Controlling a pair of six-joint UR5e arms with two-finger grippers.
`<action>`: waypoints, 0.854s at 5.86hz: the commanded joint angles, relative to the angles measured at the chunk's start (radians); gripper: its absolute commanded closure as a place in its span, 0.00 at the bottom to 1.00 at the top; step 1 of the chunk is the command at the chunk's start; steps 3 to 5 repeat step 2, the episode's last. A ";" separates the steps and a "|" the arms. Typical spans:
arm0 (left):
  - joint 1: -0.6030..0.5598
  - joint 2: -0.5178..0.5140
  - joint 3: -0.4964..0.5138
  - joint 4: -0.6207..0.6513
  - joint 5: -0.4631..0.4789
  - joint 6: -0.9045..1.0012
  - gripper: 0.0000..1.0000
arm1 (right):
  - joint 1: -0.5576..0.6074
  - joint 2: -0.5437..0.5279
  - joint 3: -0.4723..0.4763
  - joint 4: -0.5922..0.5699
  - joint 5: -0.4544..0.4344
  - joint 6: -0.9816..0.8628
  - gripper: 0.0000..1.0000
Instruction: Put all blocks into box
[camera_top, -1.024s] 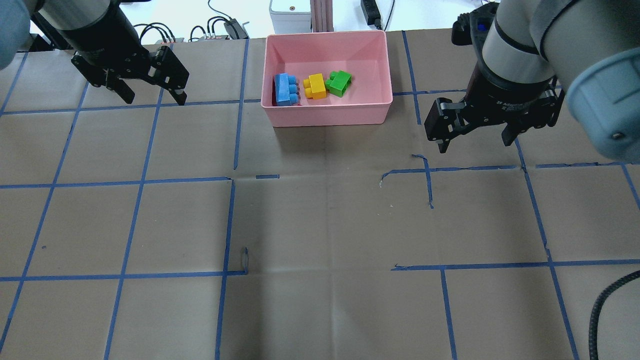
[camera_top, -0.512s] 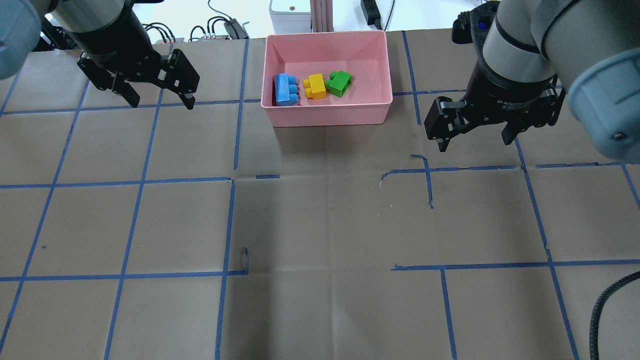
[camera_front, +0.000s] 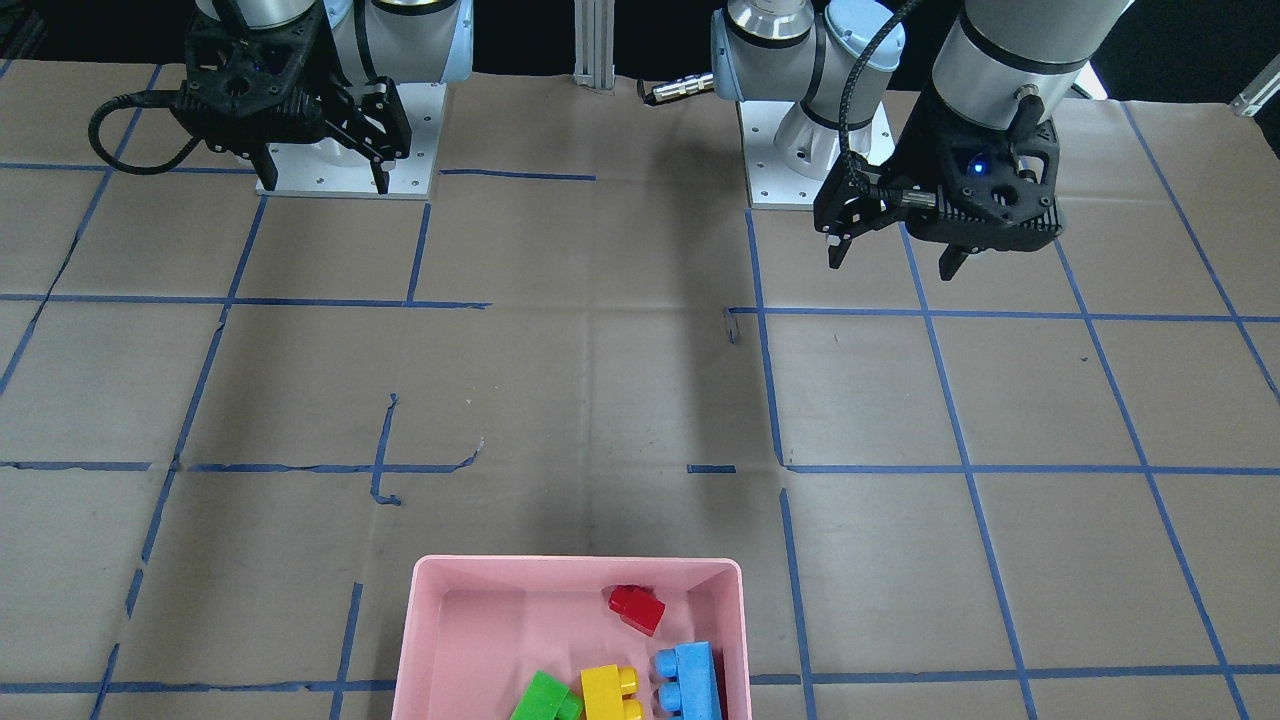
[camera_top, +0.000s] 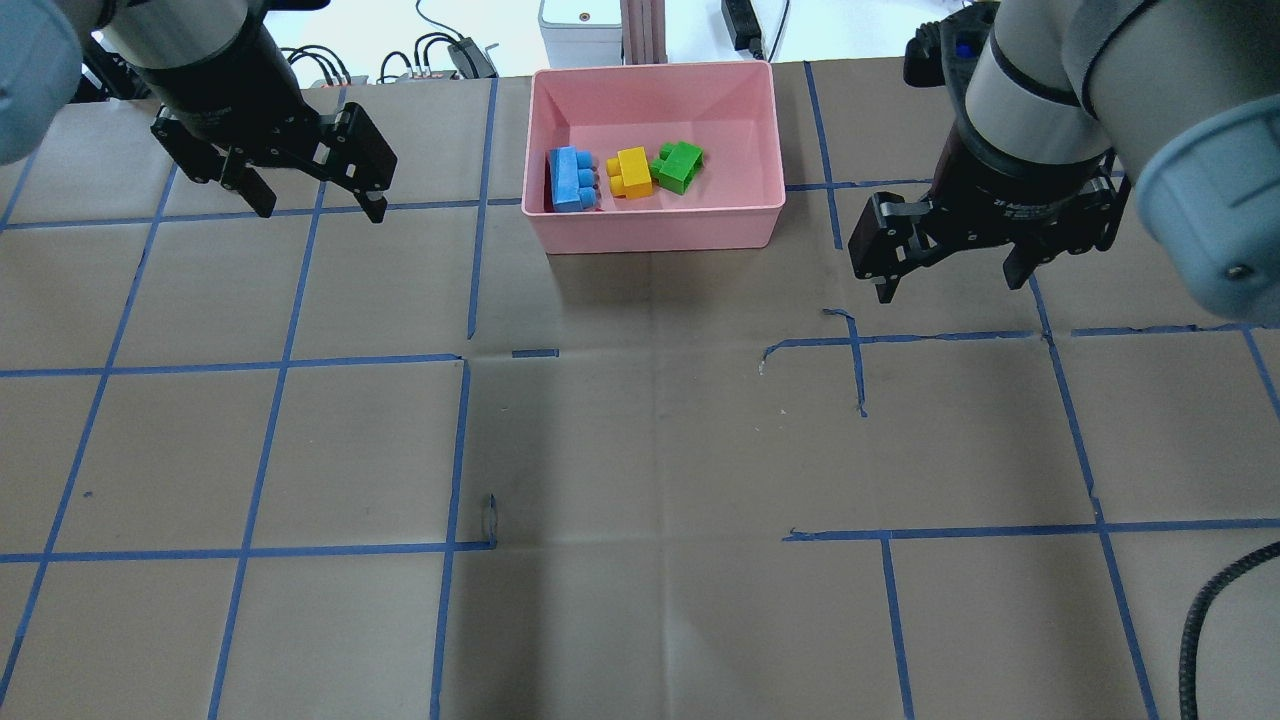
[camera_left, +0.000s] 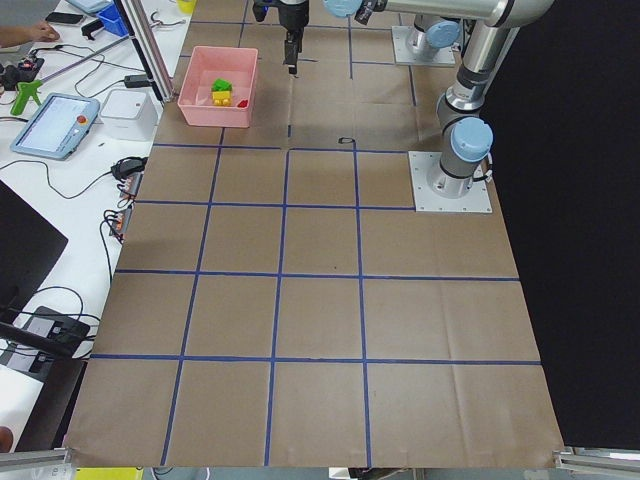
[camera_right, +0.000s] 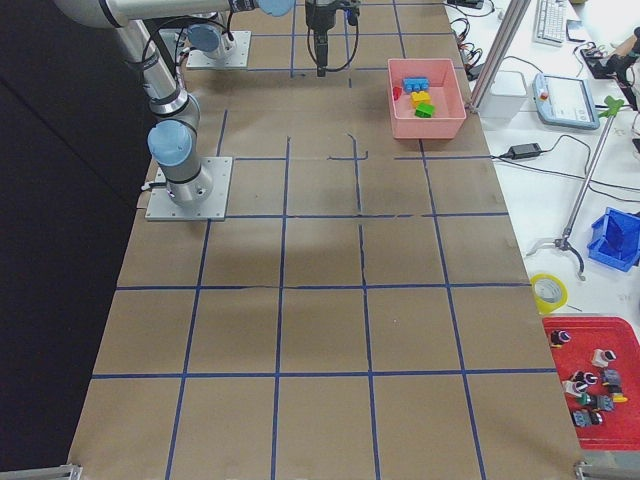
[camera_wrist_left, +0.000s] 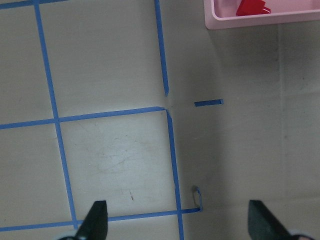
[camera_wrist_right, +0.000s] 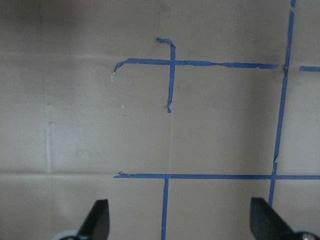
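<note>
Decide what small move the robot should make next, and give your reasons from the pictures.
Probably just draw both arms back to rest, with no further pick. The green brick, yellow brick, blue brick and red brick all lie inside the pink box, and the left gripper and right gripper hang open and empty over the table, apart from the box.

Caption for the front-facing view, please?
Red, green, yellow, blue bricks in pink box; jaws of left arm and right arm hang open, empty.
</note>
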 joint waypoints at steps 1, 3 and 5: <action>0.000 0.000 0.001 0.002 0.000 0.000 0.01 | 0.000 0.000 0.000 0.000 0.000 0.000 0.00; 0.000 -0.001 0.001 0.002 0.000 0.002 0.01 | 0.000 0.000 0.000 0.000 0.000 0.000 0.00; 0.000 -0.001 0.001 0.002 0.000 0.002 0.01 | 0.000 0.000 0.000 0.000 0.000 0.000 0.00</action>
